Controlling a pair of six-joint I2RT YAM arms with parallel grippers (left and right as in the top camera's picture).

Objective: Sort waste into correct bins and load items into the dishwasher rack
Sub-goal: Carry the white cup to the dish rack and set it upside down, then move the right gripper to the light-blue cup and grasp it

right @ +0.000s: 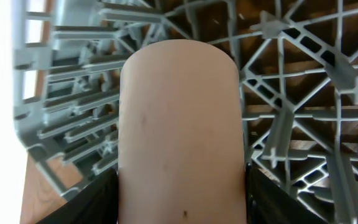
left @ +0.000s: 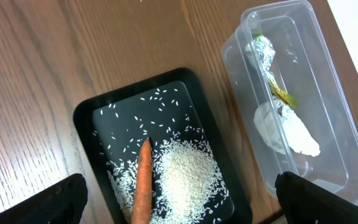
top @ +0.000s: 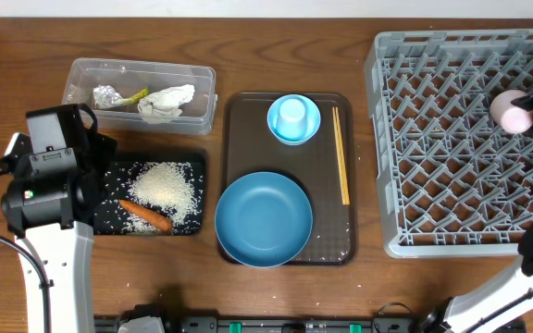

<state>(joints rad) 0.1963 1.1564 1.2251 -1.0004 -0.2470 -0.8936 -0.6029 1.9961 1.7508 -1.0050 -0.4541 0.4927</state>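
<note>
**Now: white cup held over the rack's inner part, right of its middle**

Right now the white cup [top: 512,111] sits between the jaws of my right gripper [right: 182,208], which pinch its two sides. Its long axis runs straight out from the fingers, over the pegs of the dishwasher rack [top: 452,242] well in from the walls. I judge the right arm alone can set it down. My left gripper [left: 179,205] hangs spread wide, with nothing in it, over the black tray [left: 86,118], well apart. The cup hides the pegs beneath it, so I cannot tell whether it touches them, nor which end is its mouth.
</note>
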